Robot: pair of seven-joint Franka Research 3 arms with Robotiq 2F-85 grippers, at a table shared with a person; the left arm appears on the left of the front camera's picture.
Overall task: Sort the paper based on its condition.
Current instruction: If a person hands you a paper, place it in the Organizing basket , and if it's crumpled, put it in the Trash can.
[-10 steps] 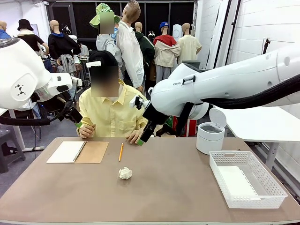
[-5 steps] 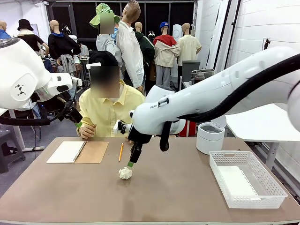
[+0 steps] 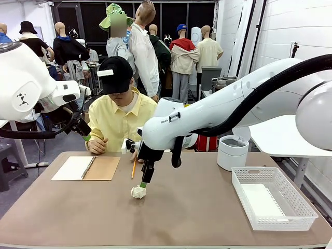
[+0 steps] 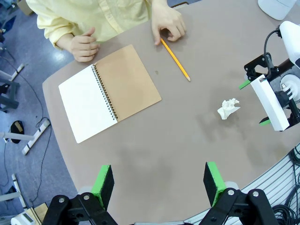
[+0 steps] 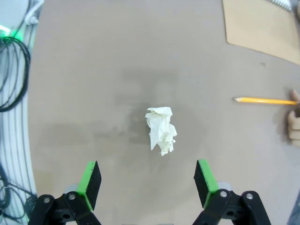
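A crumpled ball of white paper (image 3: 138, 192) lies on the brown table, a little left of centre. My right gripper (image 3: 143, 183) hangs just above it, open, pointing down. In the right wrist view the ball (image 5: 161, 130) sits ahead of the gap in the right gripper (image 5: 147, 183), untouched by either green pad. A flat white sheet (image 3: 262, 200) lies in the basket. My left gripper (image 3: 86, 137) is held high at the left, open and holding nothing; from its wrist the left gripper (image 4: 158, 185) looks down on the ball (image 4: 228, 108) and the right gripper (image 4: 254, 103).
An open spiral notebook (image 3: 86, 168) lies at the far left, a yellow pencil (image 3: 133, 168) beside it. The person's hands (image 4: 168, 26) rest at the far edge. A white lidded bin (image 3: 232, 152) and a white basket (image 3: 248, 175) stand at the right.
My right arm has swung left and down from near the person's hand to just over the crumpled ball. Its jaws stayed open. The left arm has not moved.
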